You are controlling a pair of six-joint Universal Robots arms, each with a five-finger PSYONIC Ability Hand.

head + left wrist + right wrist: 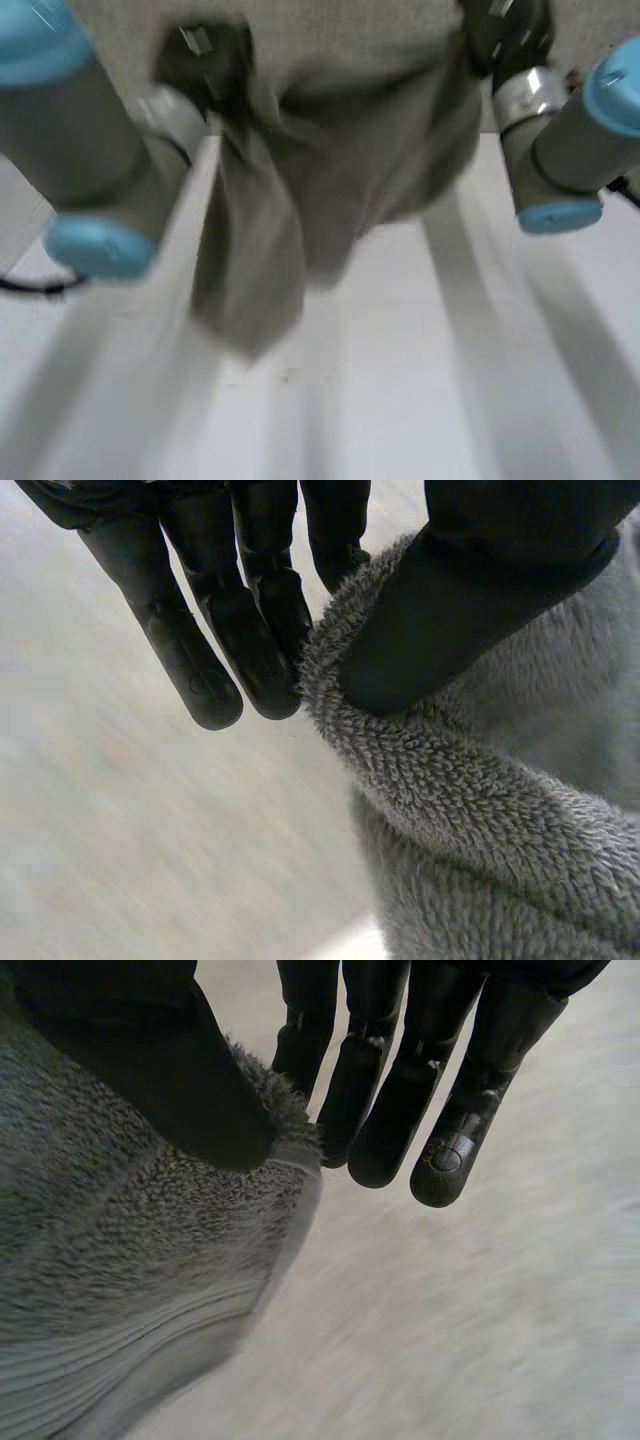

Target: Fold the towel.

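A grey fleecy towel (pixel 330 150) hangs above the white table (pixel 420 380), held up between both arms, its lower part drooping to a point. My left hand (pixel 205 70) grips its upper left part; in the left wrist view the thumb (pixel 470 610) presses the towel's edge (pixel 450 780) against the straight fingers (pixel 250 630). My right hand (pixel 500 40) holds the upper right part; in the right wrist view its thumb (pixel 170 1070) pinches the towel (pixel 130 1260) against the fingers (pixel 390 1090).
The left arm (pixel 80 150) and the right arm (pixel 570 140) stand high at either side of the towel. Bare white table spreads below and in front of it.
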